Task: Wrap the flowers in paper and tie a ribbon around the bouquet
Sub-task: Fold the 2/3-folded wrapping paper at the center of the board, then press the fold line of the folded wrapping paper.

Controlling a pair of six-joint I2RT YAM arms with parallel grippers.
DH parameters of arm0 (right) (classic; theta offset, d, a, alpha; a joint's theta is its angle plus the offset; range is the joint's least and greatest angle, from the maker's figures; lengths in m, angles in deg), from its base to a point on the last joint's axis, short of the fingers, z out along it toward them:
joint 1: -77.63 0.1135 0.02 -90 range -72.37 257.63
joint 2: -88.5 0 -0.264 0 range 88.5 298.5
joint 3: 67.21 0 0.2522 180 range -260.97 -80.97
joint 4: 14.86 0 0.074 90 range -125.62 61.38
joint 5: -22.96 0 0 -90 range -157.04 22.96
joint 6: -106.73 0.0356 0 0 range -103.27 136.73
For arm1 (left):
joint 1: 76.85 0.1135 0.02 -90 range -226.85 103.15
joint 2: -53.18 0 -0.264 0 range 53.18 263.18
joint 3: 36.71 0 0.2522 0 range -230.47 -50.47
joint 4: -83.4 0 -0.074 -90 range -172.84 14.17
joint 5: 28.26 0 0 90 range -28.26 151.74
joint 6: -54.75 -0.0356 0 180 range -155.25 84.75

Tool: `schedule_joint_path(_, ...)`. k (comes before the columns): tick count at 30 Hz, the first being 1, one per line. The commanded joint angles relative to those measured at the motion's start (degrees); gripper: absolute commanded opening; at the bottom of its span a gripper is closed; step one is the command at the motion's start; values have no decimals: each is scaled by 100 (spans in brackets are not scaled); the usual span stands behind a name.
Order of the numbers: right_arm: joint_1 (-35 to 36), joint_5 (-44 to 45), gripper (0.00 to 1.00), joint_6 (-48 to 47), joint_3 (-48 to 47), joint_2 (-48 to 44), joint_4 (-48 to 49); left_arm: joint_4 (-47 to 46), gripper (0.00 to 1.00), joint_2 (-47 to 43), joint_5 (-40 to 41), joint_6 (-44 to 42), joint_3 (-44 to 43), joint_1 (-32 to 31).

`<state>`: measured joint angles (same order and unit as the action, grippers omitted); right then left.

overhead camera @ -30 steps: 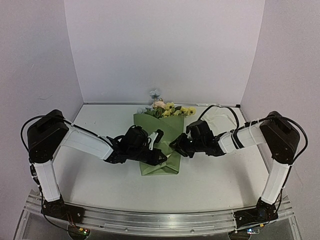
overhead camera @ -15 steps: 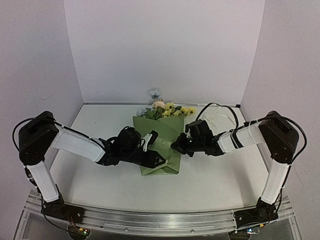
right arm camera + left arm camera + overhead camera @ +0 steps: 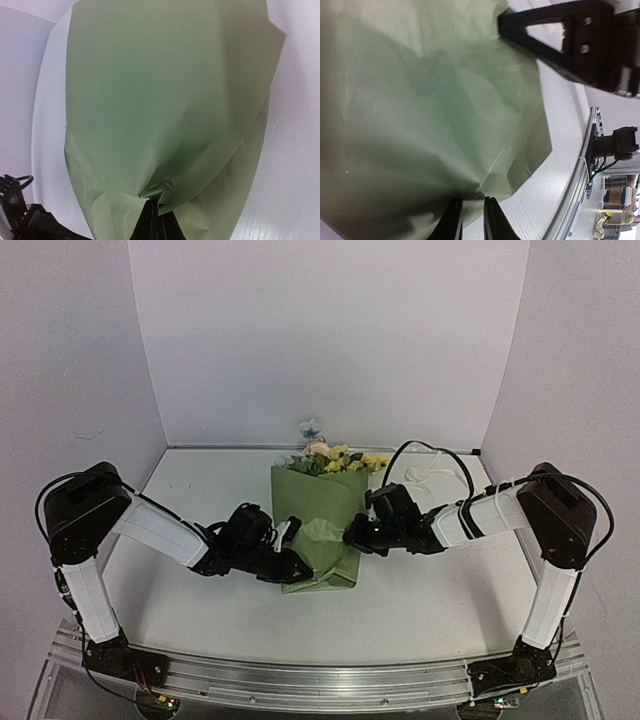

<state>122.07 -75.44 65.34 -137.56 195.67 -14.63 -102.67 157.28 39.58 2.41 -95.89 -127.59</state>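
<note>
- Since a second ago the left gripper (image 3: pixel 292 565) has pulled back from the middle of the paper (image 3: pixel 320 510) to its near left edge, and the left arm now lies lower over the table (image 3: pixel 430 590).
- Over the same time the paper has changed its shape. Its left side is now folded more over the middle, so the bundle looks narrower than before.
- The right gripper (image 3: pixel 350 536) has shifted only a little toward the left and stays on the right side of the paper.
- The paper lies in the middle of the table, between the two grippers, with its wide end toward the back wall.
- The flowers (image 3: pixel 338 458) stick out of the far end of the paper. Yellow blooms and one pinkish bloom are showing, and the stems are hidden inside.
- In the left wrist view the two fingers (image 3: pixel 451 220) stand almost together. The folds of the paper run to their tips, but they do not pinch its edge.
- In the right wrist view the fingers (image 3: pixel 150 220) are pressed together, and the creases of the paper gather just at their tips, so this gripper pinches the paper.
- Only the right gripper holds the paper low, close to the table.
</note>
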Motion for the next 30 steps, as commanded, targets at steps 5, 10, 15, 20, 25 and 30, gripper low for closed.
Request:
schedule_joint_path(5,119,386,16,-265,-190,-333,-392,298,13,407,-141,26,-364,10)
schedule_joint_path(10,391,687,37,-429,-282,-774,-1096,409,13,397,-155,-54,-474,10)
schedule_joint_path(15,679,836,39,-252,10,-1248,-1382,411,13,386,-218,-85,-472,11)
schedule_joint_path(20,890,485,24,-73,-248,-911,-1374,320,13,342,-306,-114,-424,12)
schedule_joint_path(25,953,-2,14,114,-662,-333,-1196,338,11,236,-315,-134,-421,12)
schedule_joint_path(30,1000,-206,12,252,-669,-44,-1091,386,11,145,-294,-154,-379,15)
